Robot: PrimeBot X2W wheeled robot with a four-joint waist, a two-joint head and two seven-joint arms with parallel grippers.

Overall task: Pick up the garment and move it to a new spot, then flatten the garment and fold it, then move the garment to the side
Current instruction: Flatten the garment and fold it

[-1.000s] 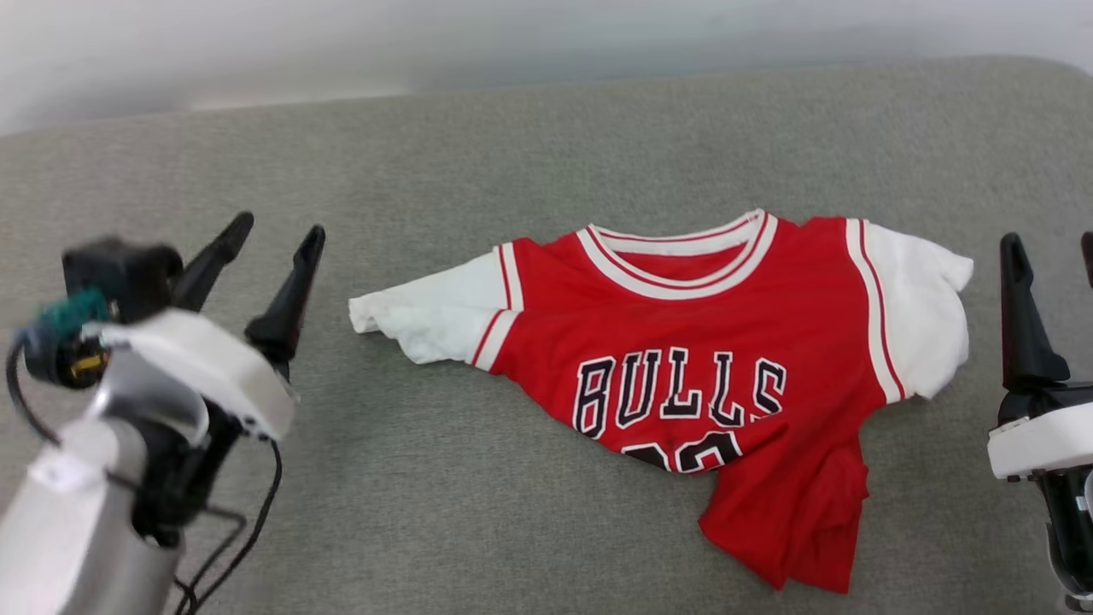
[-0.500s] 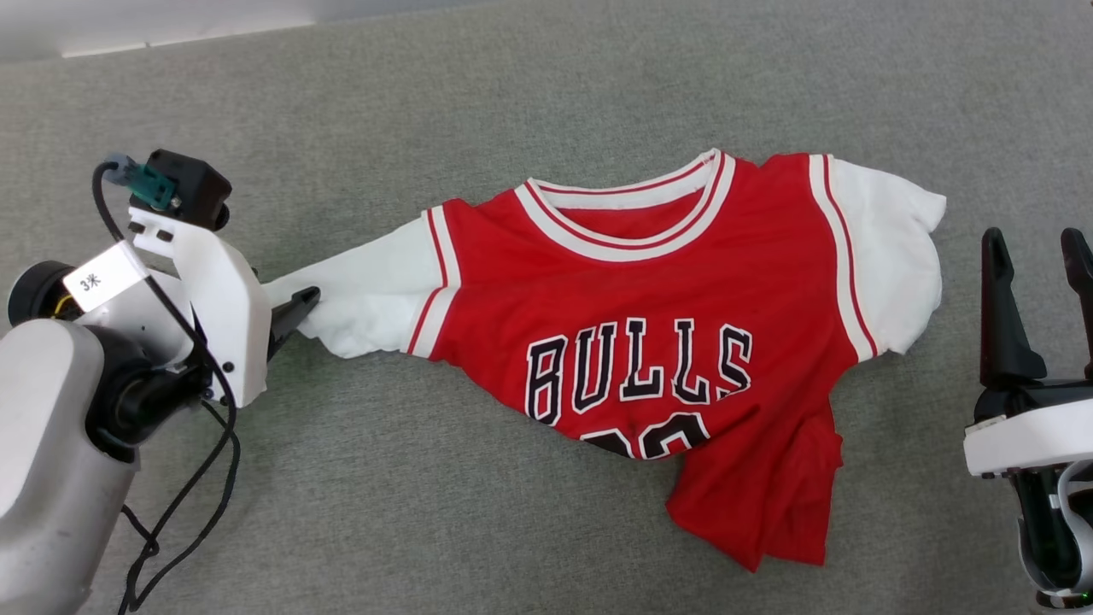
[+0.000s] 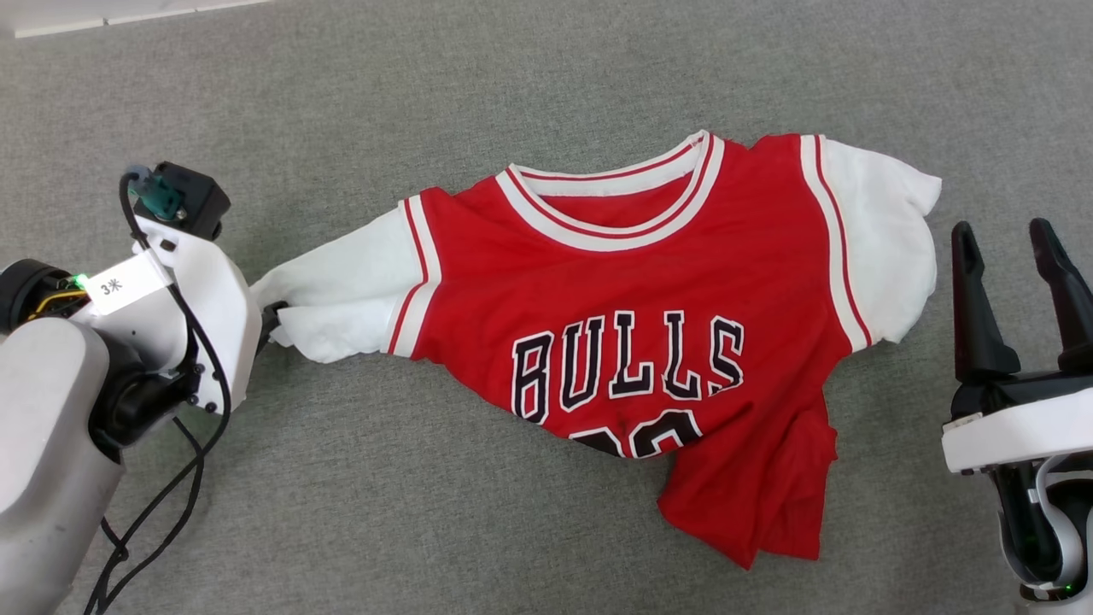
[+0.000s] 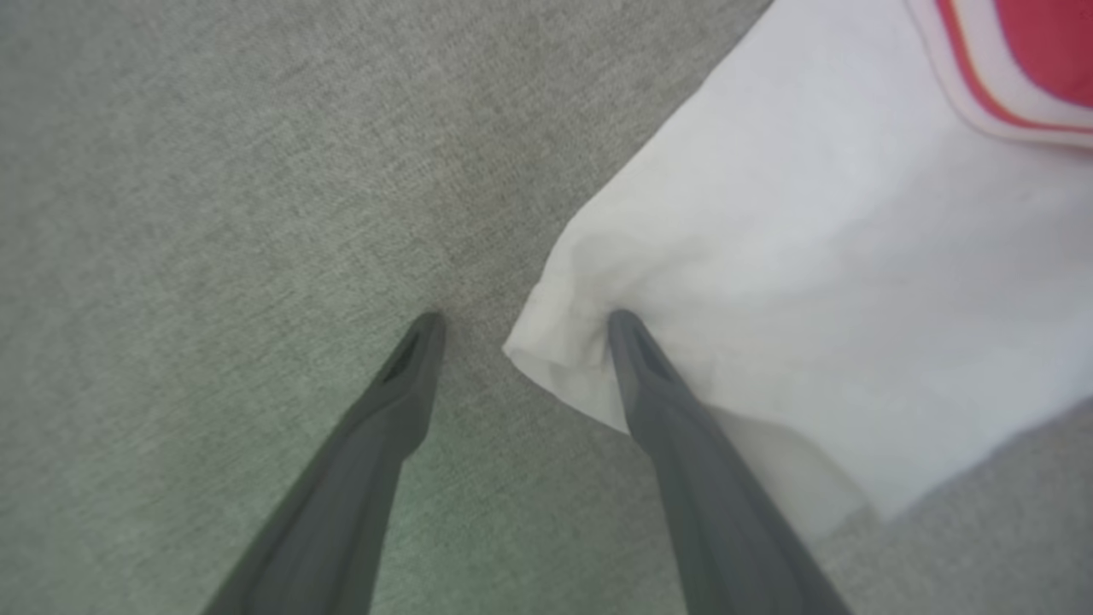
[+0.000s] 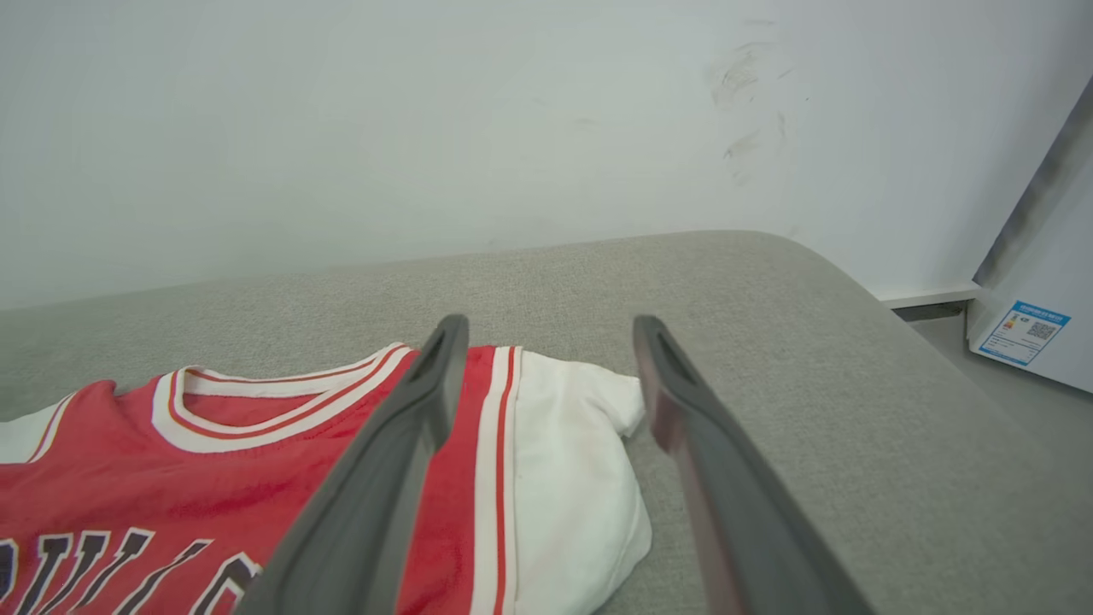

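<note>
The garment is a red jersey with white sleeves and black "BULLS" lettering, lying face up on the grey fabric surface. Its lower hem is bunched toward the lower right. My left gripper is at the tip of the garment's left sleeve. In the left wrist view this gripper is open, with the sleeve corner between its fingers and one fingertip pressing on the white cloth. My right gripper stands open just right of the right sleeve, holding nothing; it hovers above the bare surface.
A white wall rises behind the grey surface, whose rounded far corner drops off on the right. A white panel with a blue label stands beyond that corner. Black cables hang from my left wrist.
The head camera has tilted down. My left arm swung from beside the garment, fingers up, down onto the left sleeve's tip. The right gripper stays open at the right.
</note>
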